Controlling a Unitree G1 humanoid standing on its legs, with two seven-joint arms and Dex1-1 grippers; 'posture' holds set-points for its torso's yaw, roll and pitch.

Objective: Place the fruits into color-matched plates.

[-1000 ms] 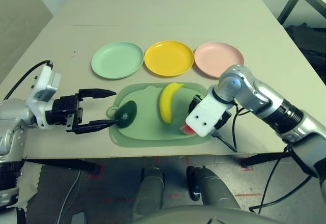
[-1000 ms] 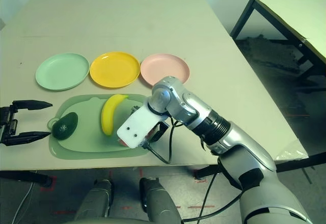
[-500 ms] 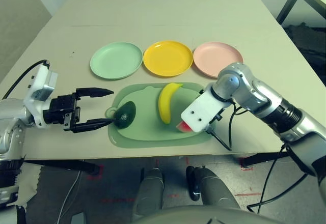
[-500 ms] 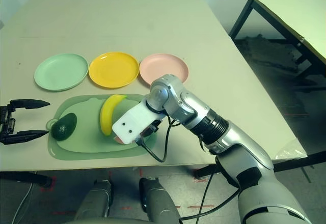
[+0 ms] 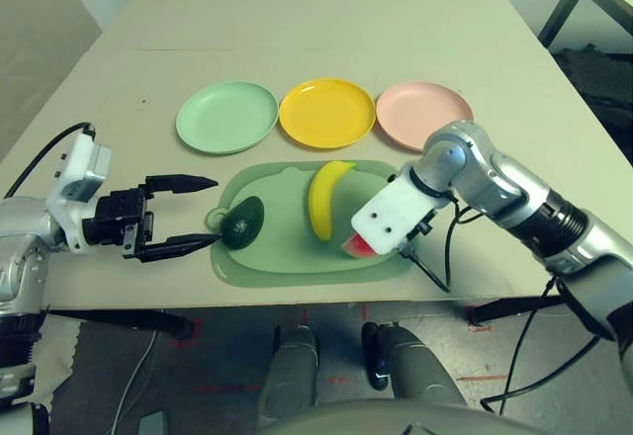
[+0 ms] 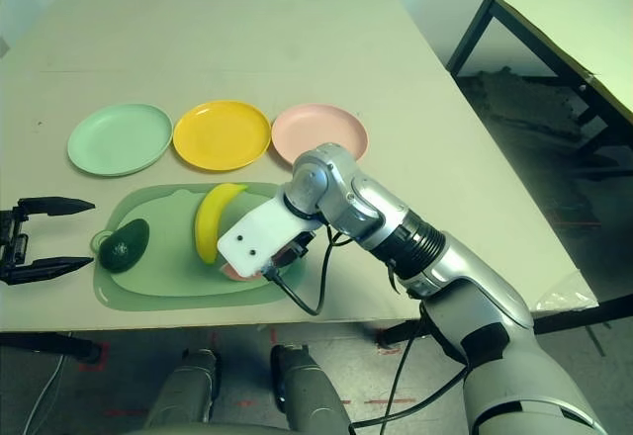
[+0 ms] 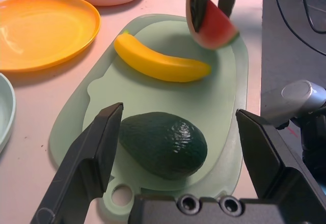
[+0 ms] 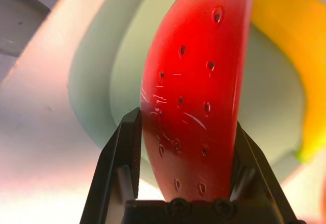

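On the worktop, head view: three plates are set in a row, mint green plate (image 5: 227,117), yellow plate (image 5: 327,113), pink plate (image 5: 423,115).
Mat, head view: a pale green mat (image 5: 287,252) is laid in front of the plates; avocado (image 5: 240,221) and banana (image 5: 326,198) are lying on it.
Left tool, left wrist view: the left tool (image 7: 181,152) is spread wide, with the avocado seen between its fingers, untouched.
Watermelon, left wrist view: the watermelon wedge (image 7: 211,28) is held above the mat's far end, clear of the banana.
Right tool, right wrist view: the right tool (image 8: 186,155) is clamped on the wedge's flat red faces.
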